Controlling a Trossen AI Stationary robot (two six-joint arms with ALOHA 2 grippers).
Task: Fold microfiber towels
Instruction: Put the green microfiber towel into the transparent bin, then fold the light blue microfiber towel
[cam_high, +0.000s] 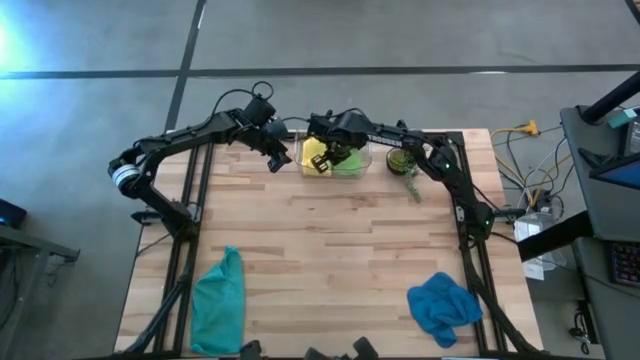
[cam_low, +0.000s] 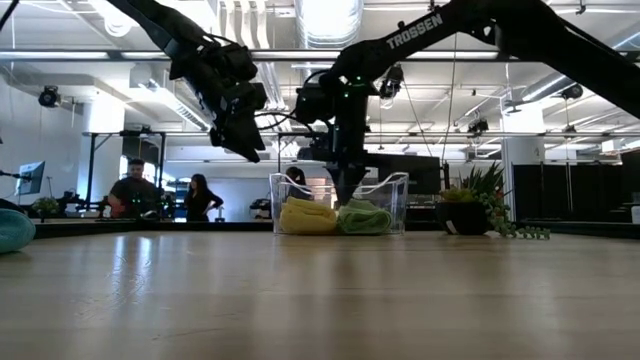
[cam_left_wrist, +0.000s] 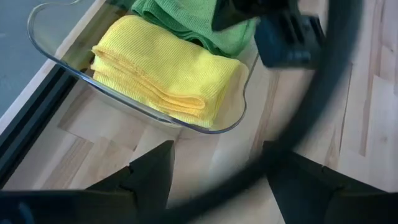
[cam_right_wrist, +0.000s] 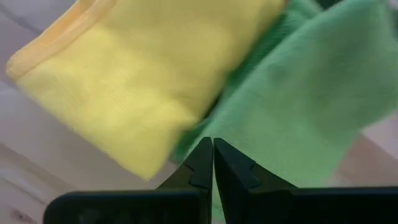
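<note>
A clear bin (cam_high: 372, 150) at the table's far middle holds a folded yellow towel (cam_left_wrist: 165, 71) and, beside it, a folded lime green towel (cam_right_wrist: 298, 93). My right gripper (cam_right_wrist: 212, 146) is shut and points down into the bin, its tips at the line where the green towel meets the yellow one (cam_low: 308, 216). My left gripper (cam_left_wrist: 217, 155) hangs open above the table just left of the bin, holding nothing. A teal towel (cam_high: 218, 300) lies crumpled at the near left and a blue towel (cam_high: 443, 305) at the near right. My right gripper comes from above with shut fingers (cam_right_wrist: 202, 162) at the green towel's edge (cam_right_wrist: 249, 130) next to the yellow towel. Whether the tips press on the cloth or stand just over it, I cannot tell.
A small potted plant (cam_high: 403, 160) stands right of the bin at the far edge. Bare wood stretches between the bin and the two loose towels. People sit in the room behind the table (cam_low: 130, 190).
</note>
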